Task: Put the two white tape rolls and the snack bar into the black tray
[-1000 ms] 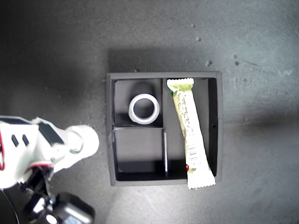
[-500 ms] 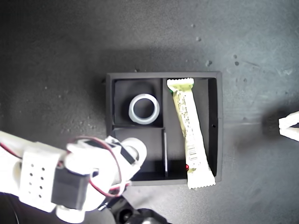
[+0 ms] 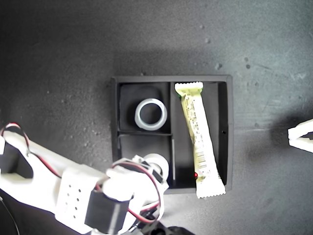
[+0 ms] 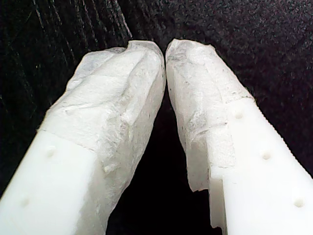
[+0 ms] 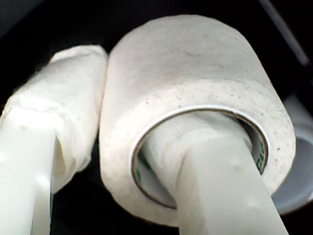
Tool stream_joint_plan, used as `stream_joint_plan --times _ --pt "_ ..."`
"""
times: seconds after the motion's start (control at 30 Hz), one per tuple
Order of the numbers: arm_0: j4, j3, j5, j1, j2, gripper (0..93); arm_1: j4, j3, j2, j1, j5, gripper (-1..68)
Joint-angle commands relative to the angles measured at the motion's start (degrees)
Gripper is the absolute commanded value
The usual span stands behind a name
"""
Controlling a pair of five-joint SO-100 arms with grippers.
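My second hand [image 5: 122, 142] clamps the thick roll [image 5: 195, 88], one finger [image 5: 215, 181] through its core, the other outside, over the tray's [image 3: 230, 127] empty small compartment. The flat roll [image 3: 151, 114] lies in the other small compartment, the bar [image 3: 199, 139] in the long one. My first hand [image 4: 165, 54], nearly closed and empty, sits at the exterior view's right edge above the surface [image 3: 58, 63].

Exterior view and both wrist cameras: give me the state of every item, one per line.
Tray: on the table, partly filled.
Wide roll: flat in a small compartment.
Snack bar: in the long compartment, one end over the wall.
Thick roll: gripped, one finger through its hole.
Second gripper: shut on the thick roll.
First gripper: shut, empty.
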Motion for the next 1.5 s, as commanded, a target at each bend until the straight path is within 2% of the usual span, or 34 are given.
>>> stream_joint_plan --times 0.0,0.17,0.4,0.57,0.67,0.73,0.87,1.1,1.27,1.47 --pt "1.14 1.58 -1.05 0.53 2.72 11.9 -0.97 -0.35 0.62 -0.53 -0.09 -0.1" --pt "1.14 4.83 -1.49 0.62 4.92 18.5 -0.97 -0.97 0.62 -1.05 -0.62 -0.1" --pt "1.14 17.93 -0.35 -0.62 20.48 19.8 0.79 -2.37 0.70 -0.97 -1.32 -0.1" --pt "1.14 37.09 0.62 -2.99 43.07 17.1 6.42 -5.19 1.05 0.62 -2.11 -0.1" --pt "0.88 53.61 -0.62 -5.45 56.43 11.4 11.16 -4.57 5.98 2.90 -2.37 -0.1" --pt "-1.49 67.59 -2.29 -7.73 64.86 7.5 15.64 -1.41 15.47 4.75 -2.37 -0.1" --pt "-13.80 97.47 -4.48 -11.34 80.68 1.5 14.85 0.44 15.56 6.24 -2.72 -0.2" --pt "-31.38 133.51 -7.82 -10.55 106.44 0.0 13.36 3.34 15.56 7.12 -2.72 -0.2" --pt "-35.60 146.25 -8.09 -10.37 116.37 0.0 14.68 3.34 15.56 9.93 -2.72 -0.2" --pt "-37.44 156.18 -7.29 -12.39 126.65 0.0 23.64 3.34 15.56 14.33 -3.34 0.3"
